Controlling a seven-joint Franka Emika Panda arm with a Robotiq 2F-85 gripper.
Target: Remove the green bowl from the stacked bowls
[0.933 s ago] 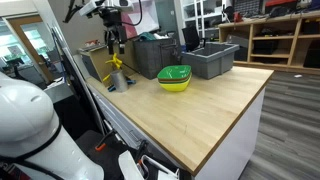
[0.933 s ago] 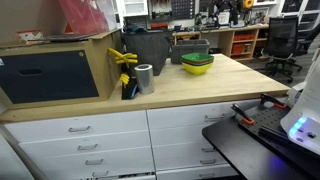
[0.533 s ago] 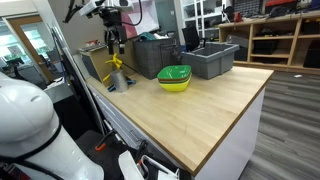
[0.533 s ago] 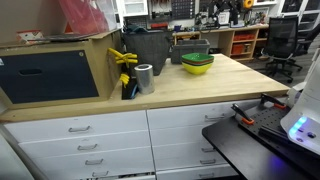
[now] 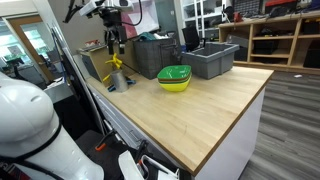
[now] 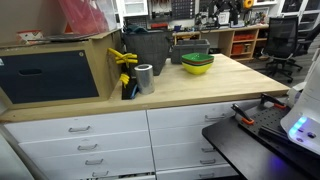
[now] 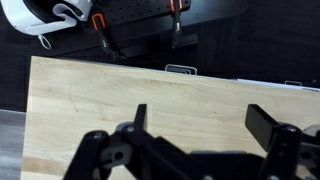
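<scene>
The green bowl (image 5: 174,73) sits on top of the stacked bowls, nested in a yellow bowl (image 5: 175,87) near the back middle of the wooden table. It also shows in an exterior view (image 6: 197,60). I cannot make out a red bowl. My gripper (image 5: 115,44) hangs high over the table's far corner, well apart from the bowls. In the wrist view the gripper (image 7: 203,118) is open and empty over bare wood; no bowl shows there.
Grey bins (image 5: 211,60) and a dark bin (image 5: 152,50) stand behind the bowls. A silver cylinder (image 6: 145,77) and yellow clamps (image 6: 124,58) sit by a cardboard box (image 6: 60,65). The table edge (image 5: 240,125) drops off near the front.
</scene>
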